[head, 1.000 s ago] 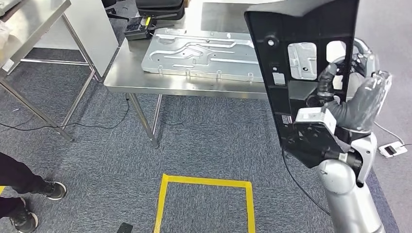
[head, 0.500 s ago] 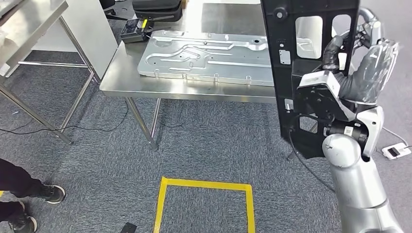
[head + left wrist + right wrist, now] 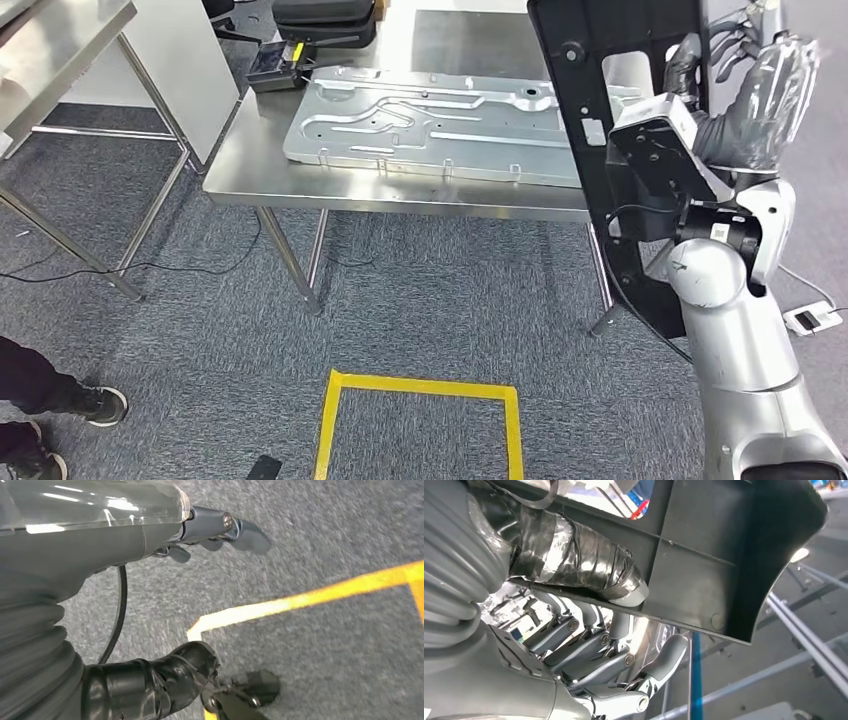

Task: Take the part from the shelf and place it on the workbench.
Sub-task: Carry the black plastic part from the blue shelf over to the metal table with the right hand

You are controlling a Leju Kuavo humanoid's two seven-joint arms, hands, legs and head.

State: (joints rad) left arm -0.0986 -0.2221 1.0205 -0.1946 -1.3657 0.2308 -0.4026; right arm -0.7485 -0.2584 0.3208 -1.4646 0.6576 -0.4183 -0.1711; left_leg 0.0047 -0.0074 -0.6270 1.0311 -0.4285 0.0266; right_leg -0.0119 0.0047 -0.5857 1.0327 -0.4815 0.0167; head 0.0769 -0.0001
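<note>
The grey carpeted floor [image 3: 420, 300] is marked with a yellow tape square [image 3: 420, 385]. A steel tabletop [image 3: 400, 185] stands beyond it on thin legs, and a large pressed metal panel [image 3: 430, 110] lies flat on it. A second steel table [image 3: 60, 50] is seen to the left.

The black plastic part [image 3: 620, 150] is held upright in the air at the near right corner of the tabletop, its top edge cut off by the picture and its lower end hanging below the tabletop's edge. It is gripped by the right hand [image 3: 745, 110]: in the right wrist view the taped thumb [image 3: 589, 572] is pressed against one face of the part [image 3: 734, 545], while the fingers [image 3: 604, 652] are curled behind the other face (how tightly they touch it cannot be told). The silver right arm [image 3: 740, 350] is raised steeply from below, with the wrist camera block [image 3: 655, 165] set against the part.

The left hand [image 3: 150, 630] hangs over the carpet, its thumb and fingers [image 3: 225, 527] held apart with nothing between them.

A black case [image 3: 325, 12] and a small black-and-yellow device [image 3: 275, 65] lie at the tabletop's far left corner. A person's dark shoes [image 3: 60, 420] are seen at the lower left, and a white box on a cable [image 3: 812, 318] lies on the floor at the right.
</note>
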